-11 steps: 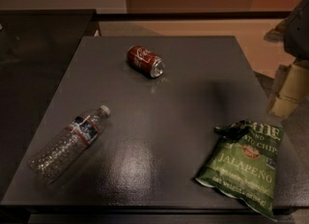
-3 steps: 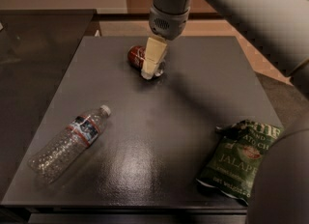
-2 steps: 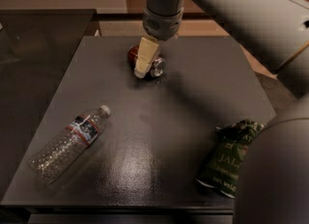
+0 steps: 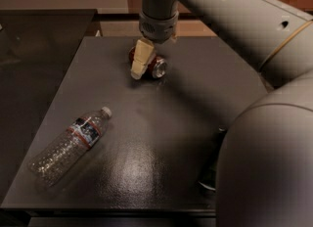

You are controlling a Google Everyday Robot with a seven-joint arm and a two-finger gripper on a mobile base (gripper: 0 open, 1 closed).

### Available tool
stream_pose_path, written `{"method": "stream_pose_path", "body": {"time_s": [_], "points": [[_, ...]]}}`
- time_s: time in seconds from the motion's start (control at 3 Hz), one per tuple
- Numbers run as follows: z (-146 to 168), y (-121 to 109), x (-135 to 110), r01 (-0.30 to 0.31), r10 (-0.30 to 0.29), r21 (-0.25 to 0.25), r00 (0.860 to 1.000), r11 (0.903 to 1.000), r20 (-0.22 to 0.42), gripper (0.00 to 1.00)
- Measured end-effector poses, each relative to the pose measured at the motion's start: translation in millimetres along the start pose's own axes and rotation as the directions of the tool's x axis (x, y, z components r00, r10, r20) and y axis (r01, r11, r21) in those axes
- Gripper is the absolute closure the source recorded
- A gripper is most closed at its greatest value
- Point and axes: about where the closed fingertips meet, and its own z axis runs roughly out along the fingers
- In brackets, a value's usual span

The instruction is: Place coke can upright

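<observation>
The red coke can (image 4: 158, 67) lies on its side at the far middle of the dark table (image 4: 161, 138), its silver top facing front right. My gripper (image 4: 143, 63) points down from the grey wrist and sits right at the can's left side, covering much of its red body. It is open and does not hold the can.
A clear plastic water bottle (image 4: 69, 143) lies on its side at the front left. My large grey arm (image 4: 264, 138) fills the right side and hides the table's front right corner. A dark counter (image 4: 39, 50) stands to the left of the table.
The gripper has shifted slightly left and lower at the can. The arm has swung in further and now covers the green chip bag at the front right. The can has not moved.
</observation>
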Motion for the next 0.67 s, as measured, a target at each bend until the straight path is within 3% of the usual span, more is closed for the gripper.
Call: {"method": "stream_pose_path", "body": {"time_s": [0.67], "points": [[0.3,-5.9,-18.6,-0.015,0.015,0.008,1.0,0.9999,-0.009,0.0]]}}
